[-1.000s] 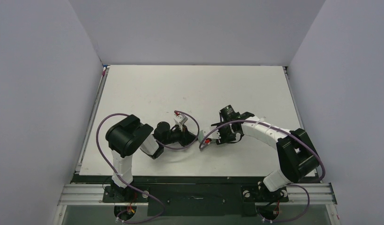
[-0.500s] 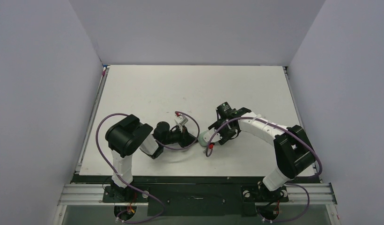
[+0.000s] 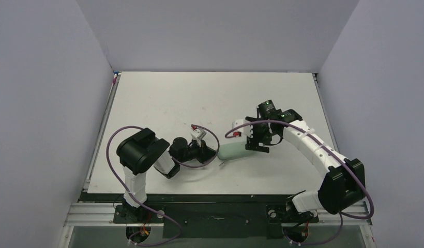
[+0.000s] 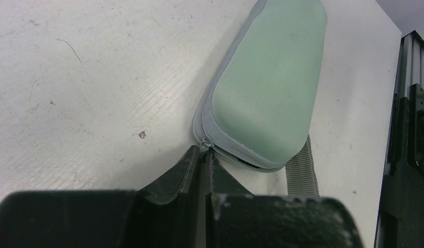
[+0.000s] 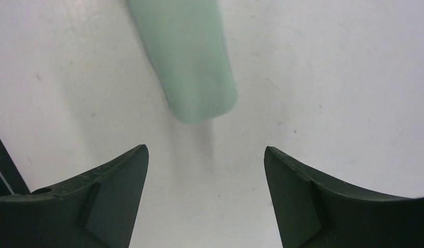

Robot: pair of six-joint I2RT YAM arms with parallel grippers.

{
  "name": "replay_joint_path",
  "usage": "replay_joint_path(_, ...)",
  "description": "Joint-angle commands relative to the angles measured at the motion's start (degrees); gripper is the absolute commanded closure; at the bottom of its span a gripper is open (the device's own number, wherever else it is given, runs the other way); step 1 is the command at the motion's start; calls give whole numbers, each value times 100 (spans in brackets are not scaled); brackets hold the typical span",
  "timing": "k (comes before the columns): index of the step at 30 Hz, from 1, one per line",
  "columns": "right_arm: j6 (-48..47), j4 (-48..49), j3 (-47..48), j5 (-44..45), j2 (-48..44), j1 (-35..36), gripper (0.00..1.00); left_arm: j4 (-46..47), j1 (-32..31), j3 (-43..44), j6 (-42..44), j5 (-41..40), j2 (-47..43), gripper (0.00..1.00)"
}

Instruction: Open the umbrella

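The packed umbrella [image 3: 233, 151], a pale-green oblong capsule, lies flat on the white tabletop [image 3: 163, 98] between my two arms, nowhere near open. My left end effector [image 4: 203, 155] sits low at the capsule's near end, fingers pressed together right at the slider of the zipper [image 4: 205, 140]; whether the pull tab is nipped between them is hidden. A dark slit shows beside it, so the seam looks barely started. A grey strap [image 4: 303, 165] trails out alongside. My right end effector [image 5: 206, 155] hovers spread wide just off the far end, touching nothing. I judge the step to be unzipping: next, the right should steady the capsule while the left draws the slider around the seam.
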Motion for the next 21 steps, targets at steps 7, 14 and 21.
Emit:
replay_joint_path(7, 6695, -501, 2048, 1384, 548, -1142, 25, -486, -619, 16, 49, -1415, -383, 100)
replay_joint_path(14, 8815, -837, 1452, 1120, 711, -1526, 23, -989, -1453, 101, 930, -1991, -646, 100)
replay_joint_path(21, 8993, 139, 579, 484, 909, -1107, 23, -1140, -2048, 235, 1525, -2166, -684, 100)
